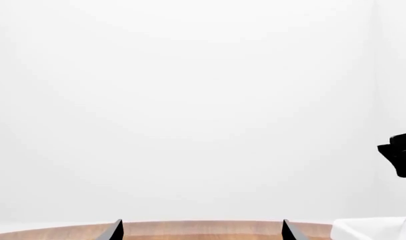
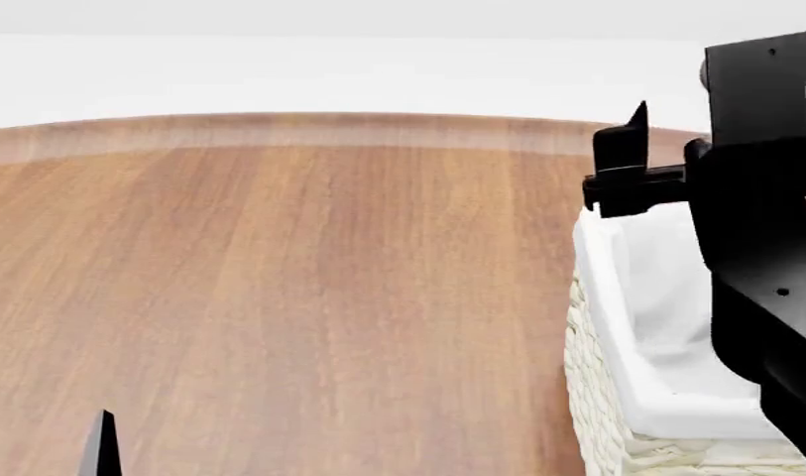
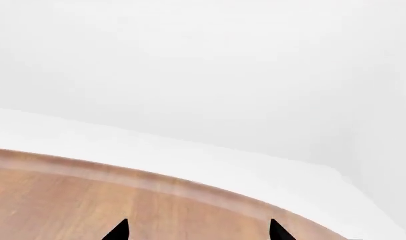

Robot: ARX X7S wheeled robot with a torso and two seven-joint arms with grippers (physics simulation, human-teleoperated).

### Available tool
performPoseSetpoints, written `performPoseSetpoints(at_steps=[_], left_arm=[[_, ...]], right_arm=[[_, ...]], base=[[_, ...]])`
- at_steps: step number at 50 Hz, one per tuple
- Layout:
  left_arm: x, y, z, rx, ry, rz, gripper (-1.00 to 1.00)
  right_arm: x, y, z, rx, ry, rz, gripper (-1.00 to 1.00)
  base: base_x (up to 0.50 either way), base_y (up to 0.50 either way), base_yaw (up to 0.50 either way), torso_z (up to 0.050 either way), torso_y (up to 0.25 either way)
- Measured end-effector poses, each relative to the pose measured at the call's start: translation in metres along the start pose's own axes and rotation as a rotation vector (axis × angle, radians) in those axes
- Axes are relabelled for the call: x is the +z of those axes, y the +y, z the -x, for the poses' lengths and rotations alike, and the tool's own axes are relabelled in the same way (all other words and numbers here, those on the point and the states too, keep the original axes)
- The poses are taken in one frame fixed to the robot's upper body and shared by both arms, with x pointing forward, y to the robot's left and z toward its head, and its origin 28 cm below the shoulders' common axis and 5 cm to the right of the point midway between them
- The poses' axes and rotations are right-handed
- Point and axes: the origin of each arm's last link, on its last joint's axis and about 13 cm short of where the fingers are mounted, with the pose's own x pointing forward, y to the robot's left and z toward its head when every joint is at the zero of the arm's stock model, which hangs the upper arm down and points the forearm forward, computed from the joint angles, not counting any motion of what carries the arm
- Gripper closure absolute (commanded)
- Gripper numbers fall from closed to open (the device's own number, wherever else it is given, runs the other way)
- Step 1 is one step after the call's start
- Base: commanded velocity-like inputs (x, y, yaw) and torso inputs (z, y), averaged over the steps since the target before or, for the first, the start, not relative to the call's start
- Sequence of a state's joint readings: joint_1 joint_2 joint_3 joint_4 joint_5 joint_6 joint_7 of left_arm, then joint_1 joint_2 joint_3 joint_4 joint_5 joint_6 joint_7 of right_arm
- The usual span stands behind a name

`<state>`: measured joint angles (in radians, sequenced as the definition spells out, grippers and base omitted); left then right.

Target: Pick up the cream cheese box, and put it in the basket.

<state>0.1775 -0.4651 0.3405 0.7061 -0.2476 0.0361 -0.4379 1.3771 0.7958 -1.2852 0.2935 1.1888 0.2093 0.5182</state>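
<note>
The cream cheese box is out of view in every frame. The basket (image 2: 599,397), cream wicker with a white cloth liner (image 2: 640,307), stands at the table's right edge in the head view; a corner of its liner (image 1: 372,230) shows in the left wrist view. My right gripper (image 3: 197,232) is open with only bare wood between its fingertips. It hangs over the basket's far end, with one black fingertip (image 2: 636,127) pointing up. My left gripper (image 1: 201,231) is open and empty, and one fingertip (image 2: 105,441) shows at the near left.
The round wooden table (image 2: 284,278) fills the head view, its curved far edge (image 2: 296,127) against a white floor and wall. My black right arm (image 2: 759,228) covers much of the basket's right side. It also appears as a dark shape (image 1: 399,155) in the left wrist view.
</note>
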Motion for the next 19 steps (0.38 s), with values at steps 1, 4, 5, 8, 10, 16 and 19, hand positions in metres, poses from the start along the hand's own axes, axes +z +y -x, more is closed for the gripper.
performPoseSetpoints(at_steps=[1,4,5,8,10,16,19], left_arm=[[0.0,0.0,0.0,0.0,0.0,0.0,-1.0],[0.0,0.0,0.0,0.0,-0.001,0.0,-1.0],[0.0,0.0,0.0,0.0,-0.001,0.0,-1.0],[0.0,0.0,0.0,0.0,-0.002,0.001,-1.0],[-0.001,0.0,0.0,0.0,-0.002,0.001,-1.0],[-0.001,-0.001,0.001,-0.006,-0.004,0.013,-1.0],[-0.001,-0.002,0.001,-0.008,-0.003,0.022,-1.0]], right_arm=[[-0.001,0.004,0.005,0.002,-0.024,-0.003,-1.0],[-0.006,0.015,0.021,0.007,-0.088,-0.018,-1.0],[-0.008,0.018,0.027,0.006,-0.106,-0.021,-1.0],[-0.014,0.029,0.045,0.015,-0.155,-0.029,-1.0],[-0.018,0.036,0.058,0.03,-0.184,-0.033,-1.0],[-0.027,0.056,0.096,0.064,-0.248,-0.036,-1.0],[-0.03,0.064,0.115,0.078,-0.277,-0.039,-1.0]], base=[[0.0,0.0,0.0,0.0,0.0],[0.0,0.0,0.0,0.0,0.0],[0.0,0.0,0.0,0.0,0.0],[0.0,0.0,0.0,0.0,0.0],[0.0,0.0,0.0,0.0,0.0],[0.0,0.0,0.0,0.0,0.0],[0.0,0.0,0.0,0.0,0.0]])
